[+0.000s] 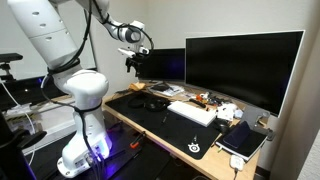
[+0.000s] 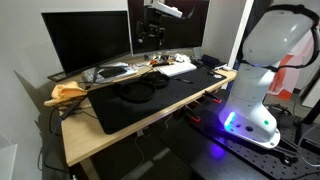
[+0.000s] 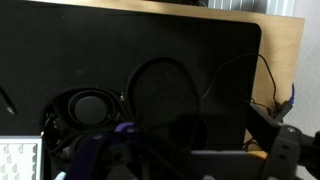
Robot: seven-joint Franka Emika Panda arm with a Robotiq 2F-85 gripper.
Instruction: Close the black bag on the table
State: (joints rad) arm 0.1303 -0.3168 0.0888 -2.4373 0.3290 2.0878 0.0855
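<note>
Looking across the table (image 2: 78, 142), I am seeing the bag (image 2: 140, 90) lying on the mat (image 2: 172, 100), near its middle; beyond it the gripper (image 2: 152, 40) is hanging high above, and I cannot tell how wide it is gaping.

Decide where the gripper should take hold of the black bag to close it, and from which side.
Probably pinch the black bag at its raised upper edge, coming straight down. It lies low and slumped on the mat, so no side offers a firm wall, and the gripper hangs above the table. Its opening is too dark to see.
</note>
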